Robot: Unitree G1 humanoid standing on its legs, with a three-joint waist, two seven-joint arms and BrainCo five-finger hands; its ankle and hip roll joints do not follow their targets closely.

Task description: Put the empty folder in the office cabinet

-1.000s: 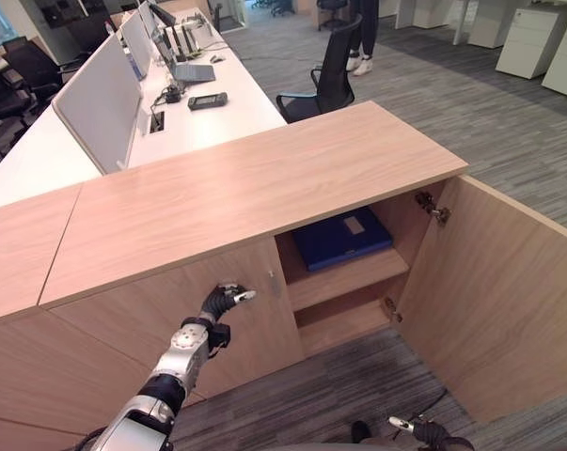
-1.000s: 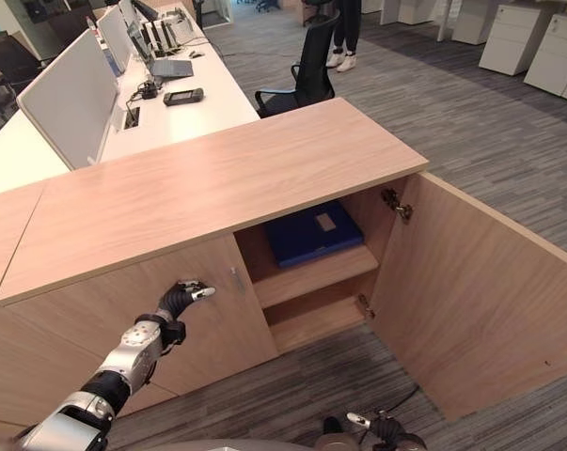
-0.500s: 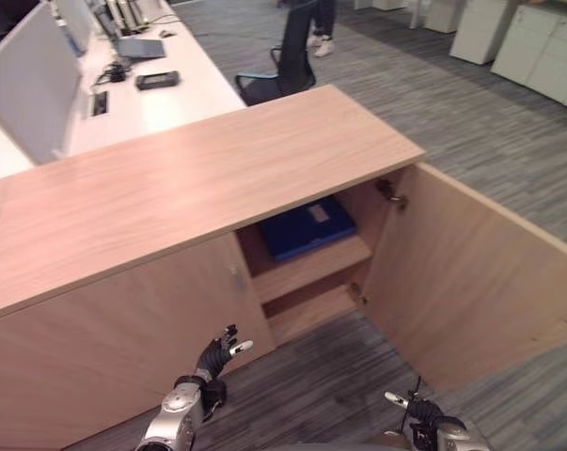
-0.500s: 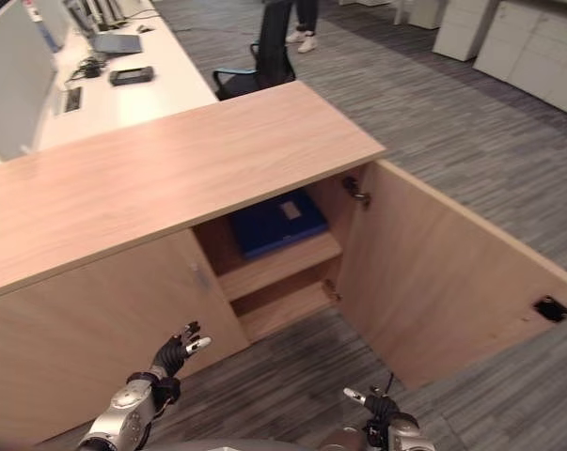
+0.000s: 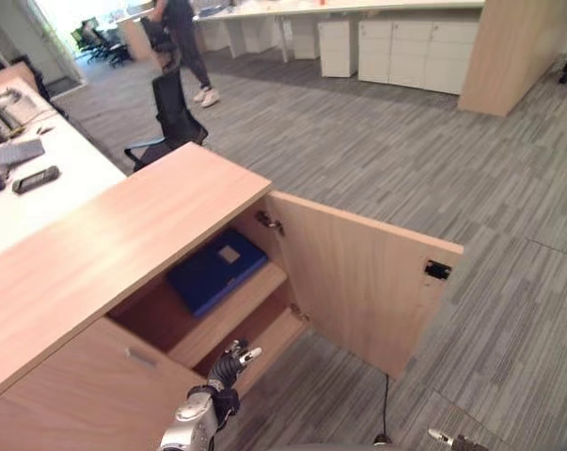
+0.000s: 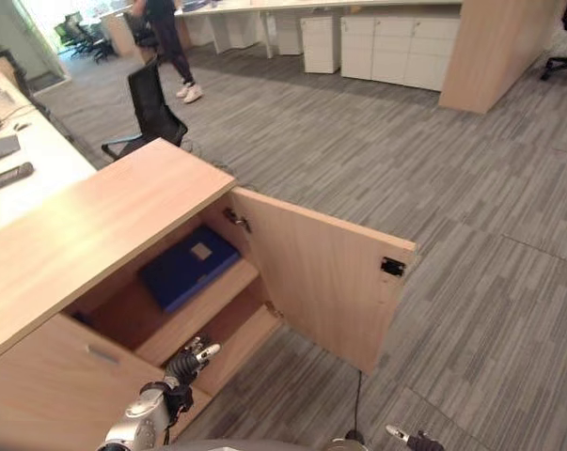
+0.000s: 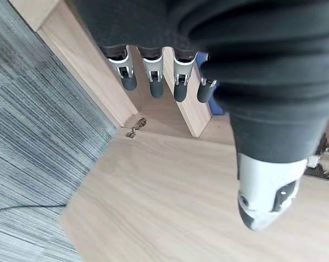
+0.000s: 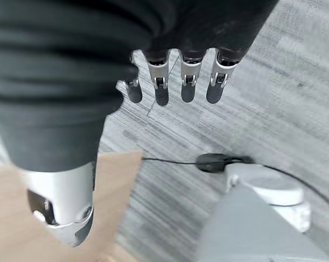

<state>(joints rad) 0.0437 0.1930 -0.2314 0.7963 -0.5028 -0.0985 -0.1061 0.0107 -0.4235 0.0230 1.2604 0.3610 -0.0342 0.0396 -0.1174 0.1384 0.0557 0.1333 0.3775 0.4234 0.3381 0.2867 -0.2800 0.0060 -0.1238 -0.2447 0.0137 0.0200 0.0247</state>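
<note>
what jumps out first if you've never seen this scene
The open cabinet door swung wide over the grey carpet catches the eye first, and inside it the blue folder lying flat on the upper shelf. Below, the left hand hangs open and empty in front of the cabinet, while the right hand, also open, hangs over the floor. Farther back, a person stands beside a black office chair.
</note>
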